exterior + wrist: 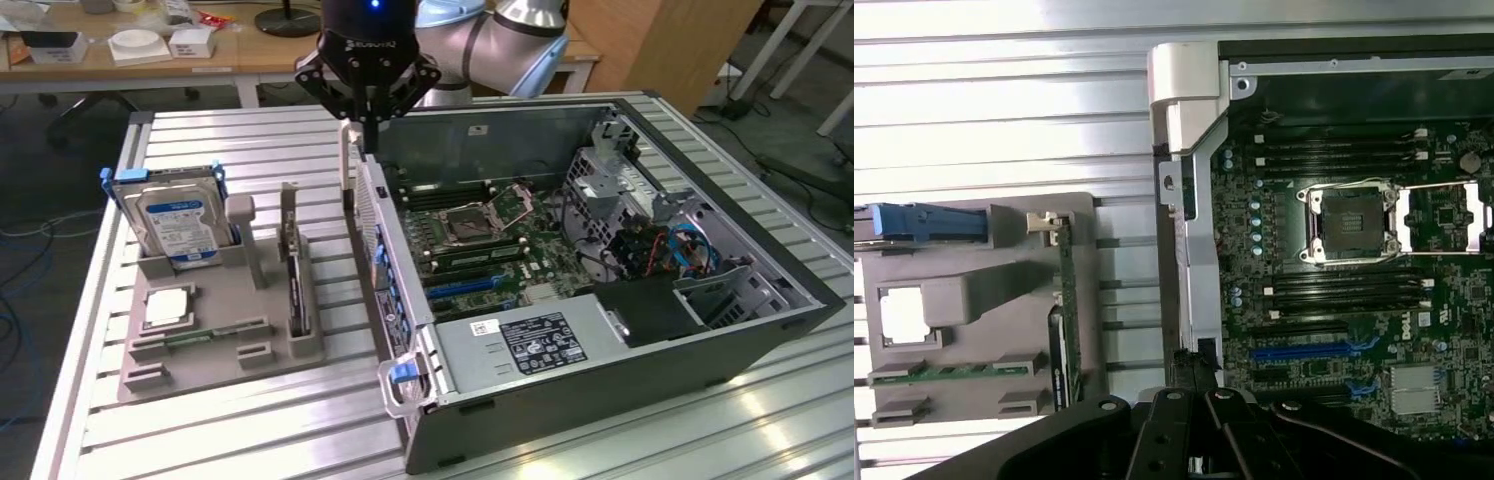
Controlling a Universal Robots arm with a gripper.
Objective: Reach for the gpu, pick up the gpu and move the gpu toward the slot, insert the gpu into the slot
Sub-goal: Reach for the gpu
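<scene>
Gripper (363,125), pressed together and seemingly empty, hovers over the case (694,345) edge; the gpu (292,275) stands ungrasped in its holder (200,350).

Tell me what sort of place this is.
Probably a robotics lab or workshop: a robot arm at an open computer case on a slatted metal bench, with a cluttered desk behind.
</scene>
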